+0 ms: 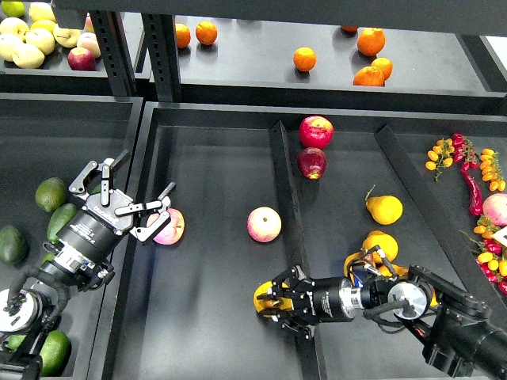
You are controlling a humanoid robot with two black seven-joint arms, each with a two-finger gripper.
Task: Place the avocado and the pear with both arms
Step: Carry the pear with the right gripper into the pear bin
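My right gripper [275, 299] is shut on the yellow-orange pear with a brown blotch [263, 298]. It holds the pear low, just left of the centre divider [287, 190], over the middle compartment. My left gripper [129, 195] is open and empty above the wall between the left tray and the middle compartment, next to a pink apple [169, 226]. Several green avocados lie in the left tray, one [49, 194] just left of the left gripper and another [12, 245] lower down.
A pink apple [264, 224] lies mid-compartment. Two red apples [315, 131] and cleaner yellow pears [384, 210] lie right of the divider. Oranges [304, 58] sit on the back shelf. Peppers and small tomatoes [469, 178] lie at far right. A black post [111, 47] stands at back left.
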